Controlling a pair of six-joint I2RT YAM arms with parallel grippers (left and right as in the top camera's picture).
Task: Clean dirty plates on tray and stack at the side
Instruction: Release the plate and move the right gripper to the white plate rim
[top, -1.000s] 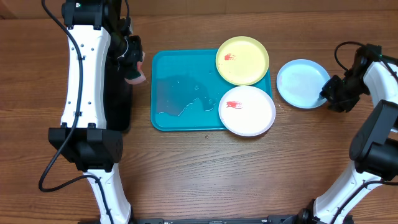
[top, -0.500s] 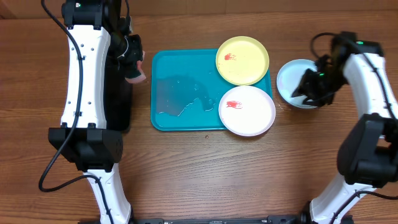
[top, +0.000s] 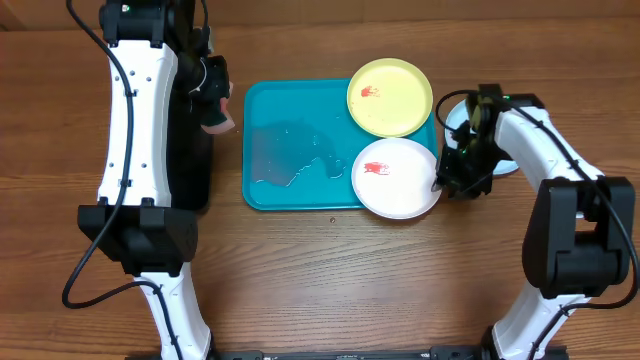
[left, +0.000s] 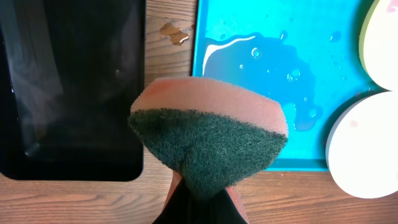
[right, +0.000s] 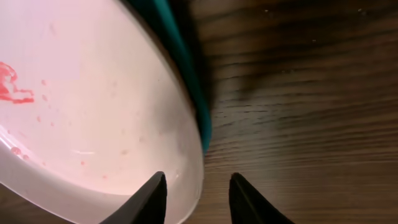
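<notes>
Pinching a sponge (left: 208, 134) across its middle, the left hand (left: 202, 194) is pressed together on it and hangs above the strip of table (top: 320, 280) between the black tray (left: 74, 93) and the tray (top: 290, 105). The sponge shows a pink-orange body and a dark green scouring face turned toward the wrist camera. The black tray lies near the table's left edge, mostly hidden under the left arm in the overhead view. A small brownish wet spot (left: 174, 31) sits on the wood just beside the turquoise tray's far left corner.

The tray lies around the middle of the table, closer to the far edge. A puddle of clear water (top: 290, 160) spreads over its left half. The yellow-green plate (top: 390, 97) rests on its far right corner and overhangs the rim, with a red smear left of centre. The white plate (top: 397, 177) rests on the near right corner, also overhanging, with a red smear on its left part.

The right hand (top: 441, 185) is at the white plate's right edge. In the wrist view its fingers (right: 152, 199) are spread, one over the plate and one over the wood, with the rim between them and not squeezed.

The pale blue plate (top: 455, 118) lies on the table just right of the tray, partly covered by the right arm.
</notes>
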